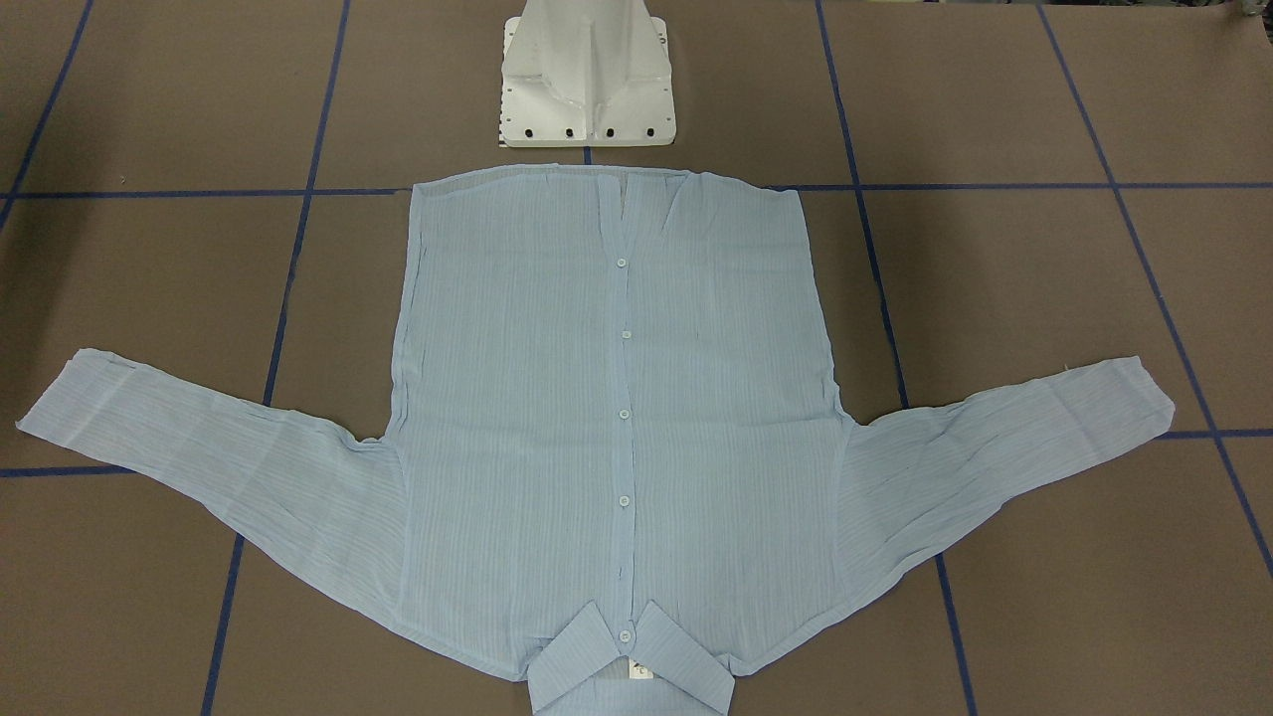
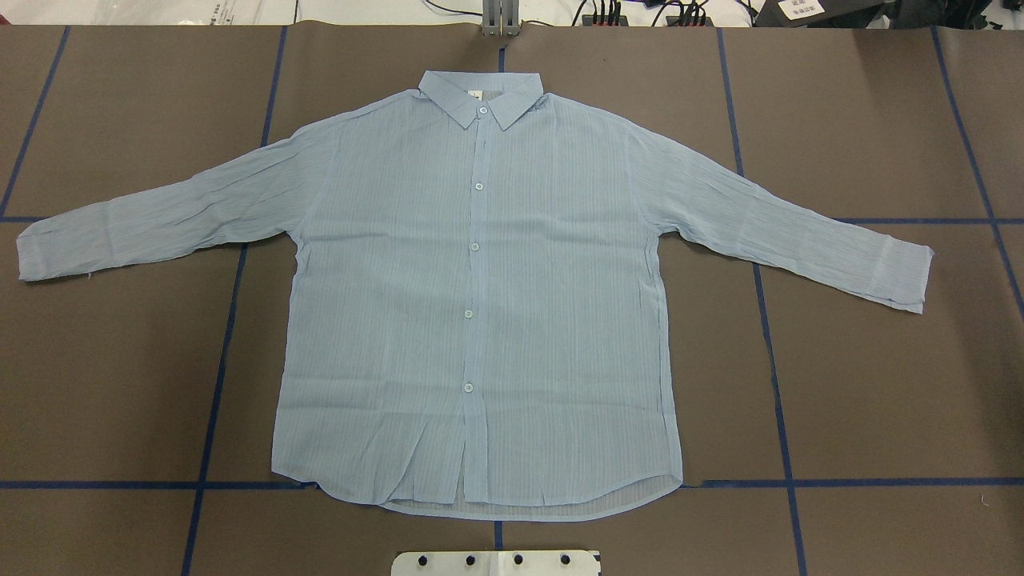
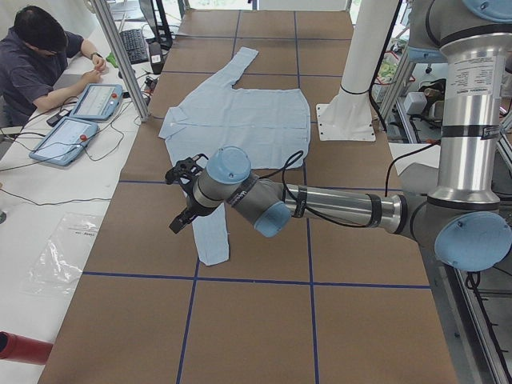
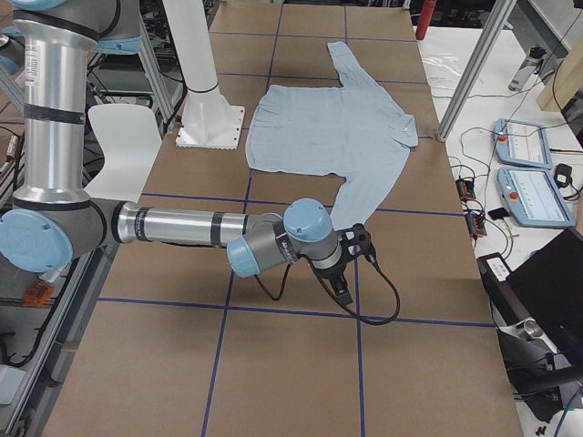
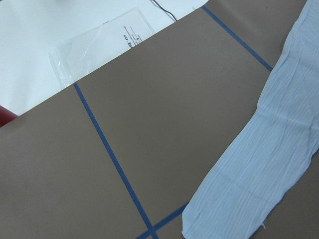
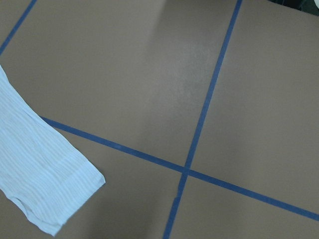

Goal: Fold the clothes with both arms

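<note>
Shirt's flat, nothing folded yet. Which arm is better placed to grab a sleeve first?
Left, marginally: the left gripper hangs beside a sleeve of the thin light-blue striped shirt; the right gripper sits beyond the other cuff. Neither holds cloth.

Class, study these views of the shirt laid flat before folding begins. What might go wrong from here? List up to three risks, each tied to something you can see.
1. The shirt is thin and crinkly, and at the hem the back layer peeks out. The left end effector might pinch only one layer.
2. The sleeves slope unevenly: the left cuff lies higher than the right cuff, so folds may turn out lopsided.
</note>
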You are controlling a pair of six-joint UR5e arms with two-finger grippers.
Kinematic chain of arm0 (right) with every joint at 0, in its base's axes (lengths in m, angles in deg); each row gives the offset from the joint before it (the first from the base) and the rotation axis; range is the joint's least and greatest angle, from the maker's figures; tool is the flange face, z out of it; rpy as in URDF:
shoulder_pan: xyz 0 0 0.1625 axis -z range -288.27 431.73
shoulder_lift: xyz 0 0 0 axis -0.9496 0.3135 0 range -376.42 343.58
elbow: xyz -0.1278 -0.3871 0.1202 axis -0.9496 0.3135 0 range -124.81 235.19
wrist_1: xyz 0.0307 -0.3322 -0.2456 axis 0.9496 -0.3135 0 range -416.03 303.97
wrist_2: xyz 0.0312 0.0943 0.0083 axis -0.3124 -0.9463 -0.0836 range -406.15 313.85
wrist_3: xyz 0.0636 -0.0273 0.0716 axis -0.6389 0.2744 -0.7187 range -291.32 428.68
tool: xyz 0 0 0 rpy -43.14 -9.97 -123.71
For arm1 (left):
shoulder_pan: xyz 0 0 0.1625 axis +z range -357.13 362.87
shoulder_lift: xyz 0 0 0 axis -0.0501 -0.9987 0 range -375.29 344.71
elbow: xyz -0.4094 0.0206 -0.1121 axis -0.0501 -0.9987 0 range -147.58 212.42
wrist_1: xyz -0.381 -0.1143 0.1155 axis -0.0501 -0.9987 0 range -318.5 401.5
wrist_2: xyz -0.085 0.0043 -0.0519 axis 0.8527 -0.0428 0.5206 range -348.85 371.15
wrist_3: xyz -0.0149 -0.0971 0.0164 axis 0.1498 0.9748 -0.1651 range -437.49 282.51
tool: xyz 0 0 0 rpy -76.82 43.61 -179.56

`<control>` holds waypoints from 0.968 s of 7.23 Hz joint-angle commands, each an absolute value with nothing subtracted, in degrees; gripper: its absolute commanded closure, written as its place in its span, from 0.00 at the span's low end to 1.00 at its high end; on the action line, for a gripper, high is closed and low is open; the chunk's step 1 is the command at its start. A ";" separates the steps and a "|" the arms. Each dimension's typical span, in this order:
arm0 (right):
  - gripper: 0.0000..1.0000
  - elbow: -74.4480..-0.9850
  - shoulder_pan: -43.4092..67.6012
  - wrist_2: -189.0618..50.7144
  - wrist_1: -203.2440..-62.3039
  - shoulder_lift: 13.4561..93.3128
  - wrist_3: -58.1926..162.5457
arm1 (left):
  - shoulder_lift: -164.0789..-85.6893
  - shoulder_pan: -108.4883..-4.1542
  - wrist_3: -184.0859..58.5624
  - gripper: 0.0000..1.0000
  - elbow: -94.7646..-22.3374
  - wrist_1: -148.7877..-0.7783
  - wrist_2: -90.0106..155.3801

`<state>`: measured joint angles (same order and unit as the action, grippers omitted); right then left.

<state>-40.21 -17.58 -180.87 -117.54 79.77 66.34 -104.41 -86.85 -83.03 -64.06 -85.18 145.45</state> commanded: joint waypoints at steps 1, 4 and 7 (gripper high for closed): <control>0.00 -40.17 -6.73 -175.75 -106.55 79.11 39.21 | -104.50 -86.86 -83.03 0.00 -63.73 -86.03 145.54; 0.05 -37.98 11.92 -158.33 -96.11 80.17 9.33 | -104.32 -86.86 -83.12 0.00 -64.17 -86.12 145.54; 0.22 -31.85 18.63 -152.33 -89.82 80.61 1.89 | -104.24 -86.86 -83.12 0.00 -64.35 -86.12 145.54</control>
